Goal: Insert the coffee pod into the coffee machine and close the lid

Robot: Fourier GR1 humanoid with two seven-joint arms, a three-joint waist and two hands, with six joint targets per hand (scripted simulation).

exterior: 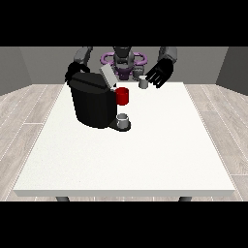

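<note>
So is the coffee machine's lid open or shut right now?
Open. The grey lid stands tilted up above the black coffee machine, not lying flat on its top.

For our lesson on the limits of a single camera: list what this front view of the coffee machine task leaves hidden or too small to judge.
- Hand at the view's left: mostly behind the coffee machine; fingers unreadable.
- Pod slot under the raised lid: too small for detail.
- Coffee pod: too small for detail.
- Table legs: cut by the bottom band.

Large white table (121,160) with dark legs (62,198) showing under its near edge, standing on a pale wood-plank floor (24,116), backed by plain grey walls (19,68) that meet at darker corners, under even light.
</note>
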